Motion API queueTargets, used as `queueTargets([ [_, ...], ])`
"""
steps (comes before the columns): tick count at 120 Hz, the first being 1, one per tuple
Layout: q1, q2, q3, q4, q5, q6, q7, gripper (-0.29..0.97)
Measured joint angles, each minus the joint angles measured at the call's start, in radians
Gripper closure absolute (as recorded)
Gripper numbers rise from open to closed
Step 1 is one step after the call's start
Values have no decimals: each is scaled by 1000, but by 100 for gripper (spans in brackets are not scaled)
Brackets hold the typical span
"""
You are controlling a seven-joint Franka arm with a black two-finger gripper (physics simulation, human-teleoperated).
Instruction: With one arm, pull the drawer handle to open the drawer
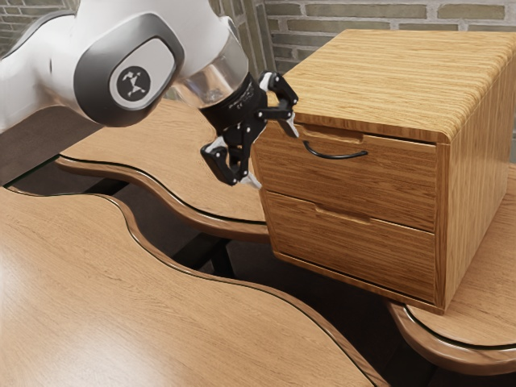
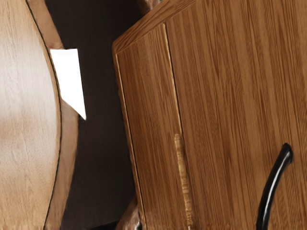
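Note:
A wooden cabinet [image 1: 395, 89] with two drawers stands at the exterior view's right. The top drawer [image 1: 355, 173] carries a thin black curved handle [image 1: 334, 154]; the lower drawer [image 1: 347, 242] has a wooden lip. Both drawer fronts sit flush with the cabinet. My black gripper [image 1: 272, 156] hovers at the cabinet's front left corner, left of the handle and apart from it, open with its fingers spread wide and nothing between them. In the wrist view the black handle [image 2: 272, 187] and the drawer front [image 2: 225, 120] lie close ahead.
The cabinet rests on a wavy-edged wooden tabletop [image 1: 476, 322]. Wavy-edged wooden tabletops [image 1: 121, 298] lie below and behind my arm, with dark gaps between them. A brick wall [image 1: 339, 20] stands at the back.

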Motion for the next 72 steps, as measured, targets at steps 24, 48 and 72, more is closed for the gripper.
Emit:
queueTargets([
  [24,-7,0,3,5,5,17,-114,0],
  [48,12,16,0,4,8,25,-195,0],
  [72,8,54,-3,0,15,62,-251,0],
])
